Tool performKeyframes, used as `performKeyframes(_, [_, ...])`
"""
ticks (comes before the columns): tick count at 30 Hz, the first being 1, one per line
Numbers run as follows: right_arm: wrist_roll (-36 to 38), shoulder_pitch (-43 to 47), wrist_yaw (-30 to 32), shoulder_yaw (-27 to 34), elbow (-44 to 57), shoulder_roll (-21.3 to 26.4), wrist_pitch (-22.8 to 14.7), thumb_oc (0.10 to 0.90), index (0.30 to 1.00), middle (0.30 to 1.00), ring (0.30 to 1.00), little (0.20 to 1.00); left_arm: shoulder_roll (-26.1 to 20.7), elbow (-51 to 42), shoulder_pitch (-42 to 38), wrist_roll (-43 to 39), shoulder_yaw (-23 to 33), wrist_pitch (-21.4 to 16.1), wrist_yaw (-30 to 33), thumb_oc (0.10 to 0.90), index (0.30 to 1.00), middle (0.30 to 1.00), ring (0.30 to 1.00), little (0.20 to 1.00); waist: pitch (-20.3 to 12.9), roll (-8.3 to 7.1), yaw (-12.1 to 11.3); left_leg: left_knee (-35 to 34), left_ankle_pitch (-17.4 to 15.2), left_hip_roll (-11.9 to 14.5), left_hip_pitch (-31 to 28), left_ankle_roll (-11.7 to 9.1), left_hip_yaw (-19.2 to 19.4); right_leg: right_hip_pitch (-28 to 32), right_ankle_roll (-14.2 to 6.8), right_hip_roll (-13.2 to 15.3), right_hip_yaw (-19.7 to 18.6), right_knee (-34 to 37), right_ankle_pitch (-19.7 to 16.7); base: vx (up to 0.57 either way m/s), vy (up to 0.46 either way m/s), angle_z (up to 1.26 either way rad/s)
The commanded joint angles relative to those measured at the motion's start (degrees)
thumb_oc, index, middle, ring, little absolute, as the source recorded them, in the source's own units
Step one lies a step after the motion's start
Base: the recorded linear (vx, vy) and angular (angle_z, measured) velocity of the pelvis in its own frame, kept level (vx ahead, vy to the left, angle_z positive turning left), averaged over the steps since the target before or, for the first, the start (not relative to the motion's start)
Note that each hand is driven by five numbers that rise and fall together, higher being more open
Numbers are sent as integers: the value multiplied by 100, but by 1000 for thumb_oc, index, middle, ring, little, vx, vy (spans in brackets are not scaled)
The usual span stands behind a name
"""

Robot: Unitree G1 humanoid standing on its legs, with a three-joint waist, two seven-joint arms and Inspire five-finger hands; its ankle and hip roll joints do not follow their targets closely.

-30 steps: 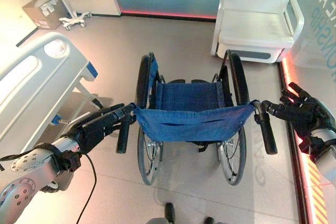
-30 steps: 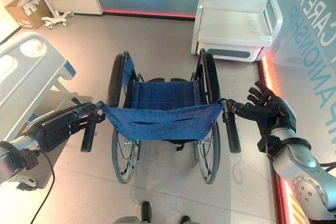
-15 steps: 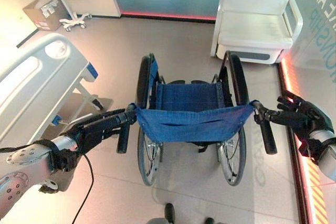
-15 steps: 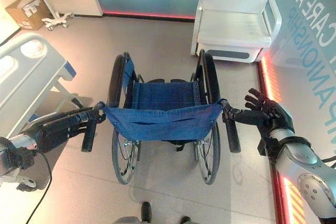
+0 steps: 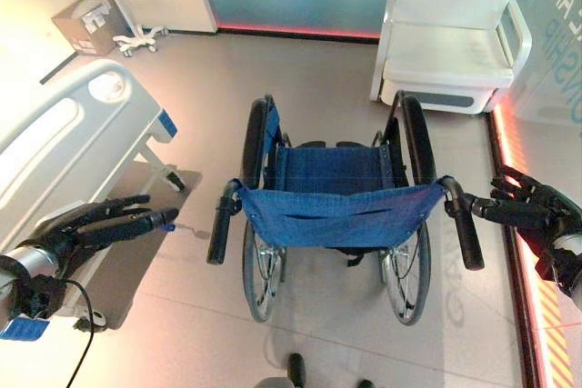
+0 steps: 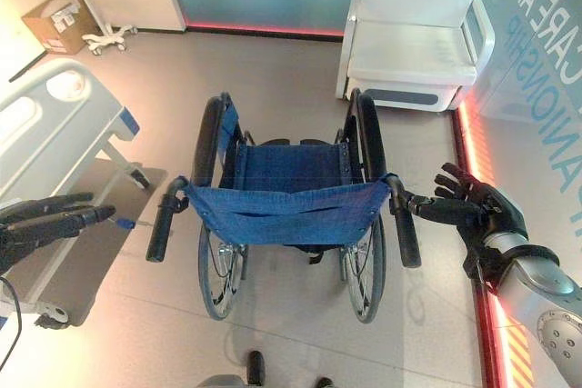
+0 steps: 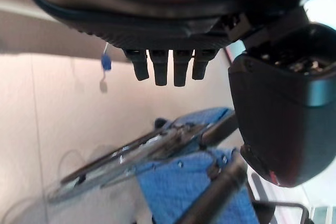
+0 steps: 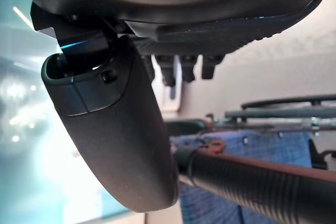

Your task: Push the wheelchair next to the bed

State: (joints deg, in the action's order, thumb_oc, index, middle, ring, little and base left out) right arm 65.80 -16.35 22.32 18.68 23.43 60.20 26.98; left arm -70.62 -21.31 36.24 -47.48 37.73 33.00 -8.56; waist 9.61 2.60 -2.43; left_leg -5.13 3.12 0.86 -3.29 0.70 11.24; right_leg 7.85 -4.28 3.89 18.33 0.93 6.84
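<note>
1. The left hand (image 5: 86, 224) hangs in the air with its fingers straight and spread, clear of the wheelchair (image 5: 336, 211). It sits over the foot end of the bed (image 5: 64, 143), with bare floor (image 5: 300, 70) between its fingertips and the left push handle (image 5: 218, 229).
2. The right hand (image 6: 477, 211) is also flat and loose, clamped on nothing. Its fingers reach toward the top of the right push handle (image 6: 405, 229); from the head views I cannot tell whether they touch it.
3. The right wrist view adds what the head views lack: the ribbed handle grip runs just past the thumb, very close, with the blue fabric of the backrest behind it.
4. The left wrist view shows straight fingertips with the wheelchair's frame and blue cloth lying beyond them, apart.
5. The wheelchair stands in mid-floor, its back toward the robot, the bed off to its left and well apart.
6. Ahead to the right stands a white armchair (image 5: 450, 43). A cardboard box (image 5: 86, 24) sits in the far left corner beside a wheeled stand (image 5: 123, 20); what the box holds is hidden.
</note>
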Motion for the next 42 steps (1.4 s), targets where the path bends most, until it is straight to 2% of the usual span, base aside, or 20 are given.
performKeyframes(1, [119, 34, -121, 430, 306, 489, -372, 800, 900, 900, 900, 900, -525, 53, 46, -260, 1097, -842, -123, 800, 900, 900, 900, 900, -291, -83, 113, 13, -320, 360, -158, -522, 306, -212, -427, 323, 97, 407, -709, -6, 1, 4])
performKeyframes(5, [143, -67, -121, 446, 421, 424, -368, 800, 900, 900, 900, 900, -412, -222, 6, -625, 917, -812, -212, 800, 900, 900, 900, 900, -295, -91, 111, 13, -328, 358, -161, -524, 293, -206, -430, 326, 109, 407, -702, 0, 0, 0])
performKeyframes(8, [171, -65, -110, 319, 460, 472, -465, 800, 900, 900, 900, 900, -417, -464, -128, -1164, 546, -648, -152, 800, 900, 900, 900, 900, -281, -82, 128, 13, -329, 358, -175, -529, 304, -198, -430, 322, 103, 407, -704, 0, 0, 0])
performKeyframes(14, [139, 96, -18, -37, 461, 610, -646, 800, 900, 900, 900, 900, -502, -500, -461, -1442, -132, -533, -128, 800, 900, 900, 900, 900, -249, -70, 189, 13, -328, 358, -187, -521, 340, -214, -434, 307, 48, 407, -717, 0, 0, 0])
performKeyframes(19, [113, 218, -168, -323, 395, 685, -739, 800, 900, 900, 900, 900, -586, -507, -789, -1687, -682, -339, -112, 800, 900, 900, 900, 900, -225, -60, 246, 13, -328, 359, -210, -516, 375, -212, -436, 296, 10, 407, -726, 0, 0, 0])
performKeyframes(29, [68, 441, -199, -757, 67, 890, -443, 800, 900, 900, 900, 900, -781, -264, -1533, -1951, -1628, -165, 78, 800, 900, 900, 900, 900, -182, -67, 338, 13, -328, 368, -237, -505, 448, -231, -448, 274, -59, 407, -751, 1, 1, 0])
performKeyframes(36, [163, 645, -399, -1014, -16, 973, -423, 800, 900, 900, 900, 900, -814, -190, -1884, -2168, -2064, -32, 13, 800, 900, 900, 900, 900, -130, -49, 359, 13, -310, 385, -222, -502, 487, -255, -442, 263, -95, 407, -752, 8, 8, -3])
performKeyframes(39, [145, 755, -367, -1145, -40, 1015, -432, 800, 900, 900, 900, 900, -840, -204, -2049, -2251, -2312, 44, -85, 800, 900, 900, 900, 900, -105, -42, 362, 13, -294, 391, -200, -502, 487, -278, -441, 262, -111, 407, -766, 0, 0, 0])
performKeyframes(42, [39, 956, -232, -1354, -120, 1059, -464, 800, 900, 900, 900, 900, -878, -219, -2318, -2382, -2635, 50, 79, 800, 900, 900, 900, 900, -70, -31, 369, 13, -293, 387, -207, -499, 476, -277, -445, 259, -130, 407, -775, 16, 4, -4])
